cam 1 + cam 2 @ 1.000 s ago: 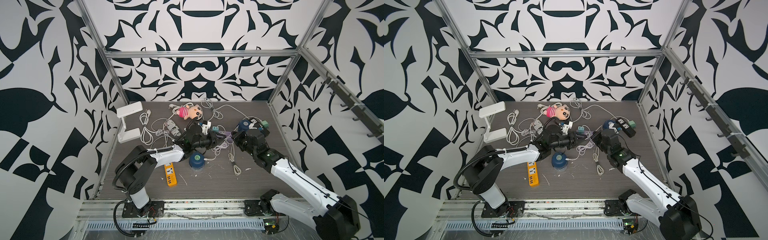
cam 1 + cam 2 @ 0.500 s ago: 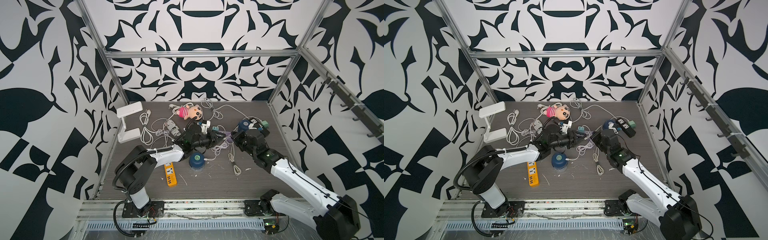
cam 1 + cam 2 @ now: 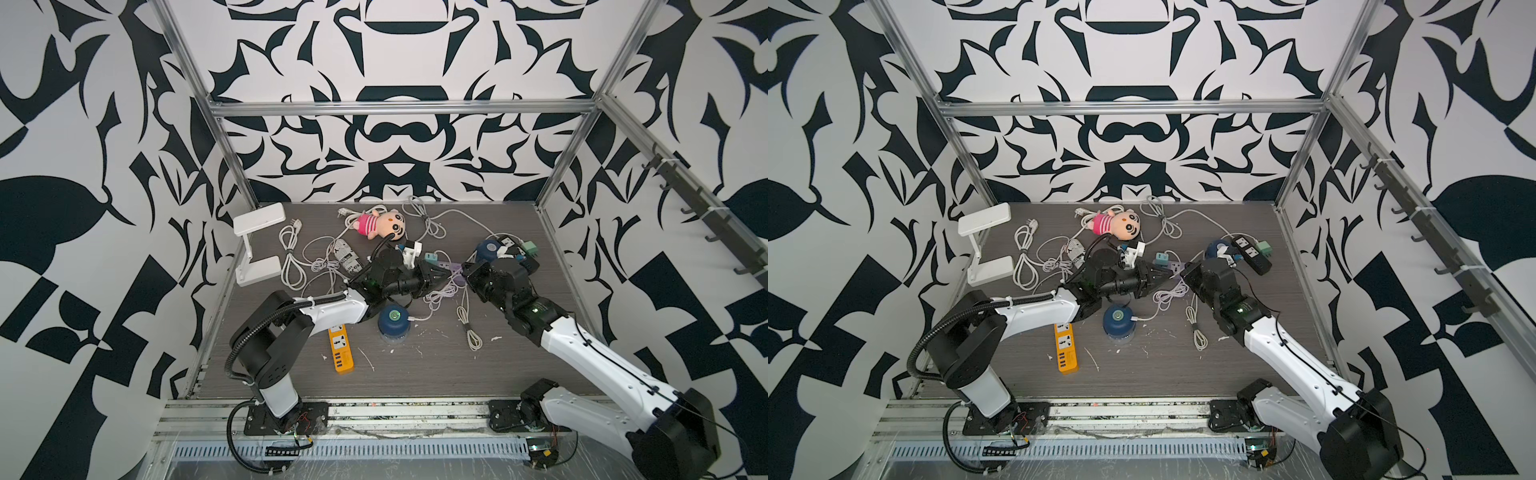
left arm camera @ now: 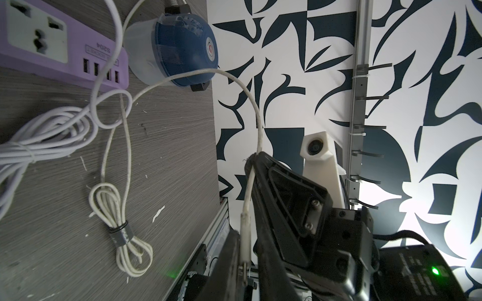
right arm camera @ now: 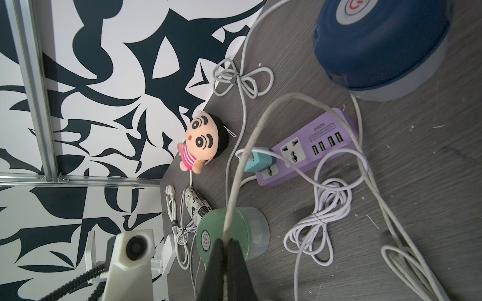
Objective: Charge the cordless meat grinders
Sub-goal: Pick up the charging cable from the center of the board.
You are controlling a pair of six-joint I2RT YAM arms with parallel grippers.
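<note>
Closing on white cable's [image 4: 259, 130] plug end — left gripper [image 4: 245, 263], jaws narrower than second ago, now pinches it; right gripper [image 5: 227, 243] clamps same cable. Mint green grinder [image 5: 211, 226] near both; blue grinder [image 3: 393, 323] at 6 o'clock, second blue grinder [image 3: 487, 248] at 1 o'clock. Plugging-in looks next.

**My two arms, seen from above and from the wrists**

Left arm [image 3: 332, 309] and right arm [image 3: 582, 353]: white shells on the long links, black rounded housings at every joint, each on a black base plate [image 3: 316, 416]. A ribbed black hose [image 3: 274, 313] runs along my left arm; a thin black wire [image 3: 615, 361] follows the right. A small green light [image 4: 435, 271] glows on the black forearm block. Each wrist bears a white camera housing [image 5: 135, 247] with a round dark lens. Right pincer [image 5: 227, 241]: two black tapering fingers [image 4: 281, 187], triangular recess, two screws.
</note>
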